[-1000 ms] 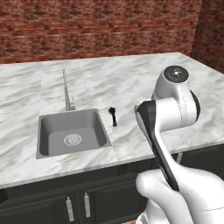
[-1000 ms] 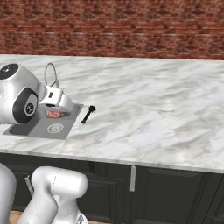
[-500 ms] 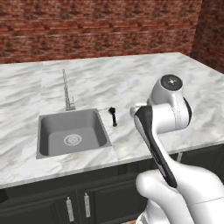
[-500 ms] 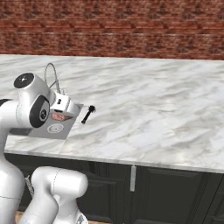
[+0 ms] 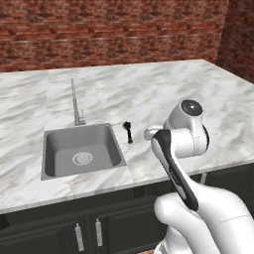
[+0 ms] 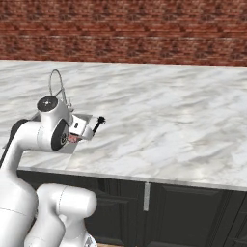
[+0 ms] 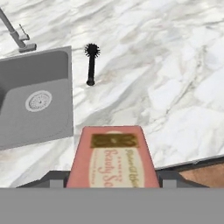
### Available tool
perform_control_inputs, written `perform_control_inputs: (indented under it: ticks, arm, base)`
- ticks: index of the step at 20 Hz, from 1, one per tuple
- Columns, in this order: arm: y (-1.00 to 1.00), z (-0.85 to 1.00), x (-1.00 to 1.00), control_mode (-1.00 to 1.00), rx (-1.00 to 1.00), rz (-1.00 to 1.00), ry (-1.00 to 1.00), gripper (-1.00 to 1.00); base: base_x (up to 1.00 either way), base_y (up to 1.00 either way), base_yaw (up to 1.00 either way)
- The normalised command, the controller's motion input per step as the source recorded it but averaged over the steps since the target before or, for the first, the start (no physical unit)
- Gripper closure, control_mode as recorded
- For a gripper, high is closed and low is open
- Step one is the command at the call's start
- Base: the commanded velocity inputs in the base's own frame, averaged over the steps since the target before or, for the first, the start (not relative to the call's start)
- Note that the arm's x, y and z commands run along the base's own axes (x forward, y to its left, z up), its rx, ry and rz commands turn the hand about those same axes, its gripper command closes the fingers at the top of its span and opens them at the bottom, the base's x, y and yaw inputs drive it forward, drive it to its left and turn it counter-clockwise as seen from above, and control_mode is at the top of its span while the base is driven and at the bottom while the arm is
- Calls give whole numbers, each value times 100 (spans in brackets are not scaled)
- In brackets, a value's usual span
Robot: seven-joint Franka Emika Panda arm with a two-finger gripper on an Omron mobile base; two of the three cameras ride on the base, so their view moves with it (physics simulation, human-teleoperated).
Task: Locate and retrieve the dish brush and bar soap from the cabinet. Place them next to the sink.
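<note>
Marble counter (image 7: pixel 175 65): one dish brush (image 7: pixel 91 63); in the gripper: one bar soap (image 7: pixel 111 157).

The surface (image 5: pixel 163 94) is white marble with soft grey veining running across it. Sunk into it near its front edge, the sink (image 5: pixel 59 149) is a plain mid-grey metal with a paler round drain, and the faucet (image 5: pixel 75 101) at its back rim is silvery chrome. Just beside the sink's right rim, the dish brush (image 7: pixel 91 63) is black all over, handle and bristles alike. The bar soap (image 7: pixel 111 158) is salmon-red with a pale tan face carrying a dark gold label and reddish script. Behind the surface, the wall (image 6: pixel 144 34) is red-brown brick with lighter mortar lines. The low cabinets (image 6: pixel 183 212) are near-black green with silver handles.
</note>
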Motion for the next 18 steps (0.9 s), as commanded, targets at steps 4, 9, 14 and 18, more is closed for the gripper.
perform_control_inputs:
  ticks: [4,9,14,18]
  arm:
    - [11,-36,32,-100,1,-3,-1,100]
    - [16,-11,24,-100,-9,-5,2,100]
    - [16,-25,37,-100,-7,-1,7,100]
    - [2,-10,40,-100,0,0,12,100]
  base:
    - [0,0,0]
    - [0,0,0]
    - [0,0,0]
    - [0,0,0]
